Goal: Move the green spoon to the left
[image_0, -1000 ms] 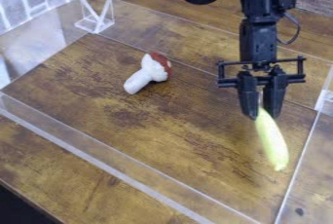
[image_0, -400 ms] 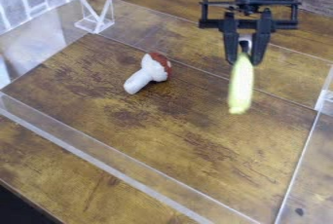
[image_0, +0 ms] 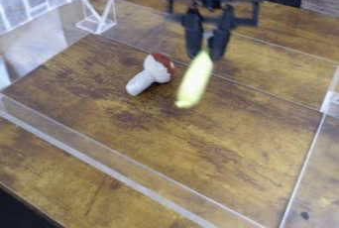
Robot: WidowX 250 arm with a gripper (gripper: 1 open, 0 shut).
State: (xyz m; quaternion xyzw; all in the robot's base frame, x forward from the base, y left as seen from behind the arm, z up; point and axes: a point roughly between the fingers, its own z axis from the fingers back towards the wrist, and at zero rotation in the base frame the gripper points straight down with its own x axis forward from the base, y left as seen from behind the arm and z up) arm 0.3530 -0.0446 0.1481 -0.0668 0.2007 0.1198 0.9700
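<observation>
Spoon, yellow-green plastic handle [image_0: 195, 79], gripped in black jaws [image_0: 207, 51]; long axis hanging toward seven o'clock from them, above brown wooden counter [image_0: 126, 138].

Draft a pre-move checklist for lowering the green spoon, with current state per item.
1. Spoon in grip: ok, the hand has the green spoon at its upper end.
2. Grip firmness: cannot tell, the fingertips are blurred.
3. Spoon attitude known: ok, it hangs steeply, lower end tilted toward the toy mushroom.
4. Side clearance to mushroom: cannot tell, a gap shows in this view, but depth is unclear.
5. Spoon set down on the wooden surface: not ok, it looks held above it.
6. Mushroom upright: not ok, it lies on its side.
</observation>
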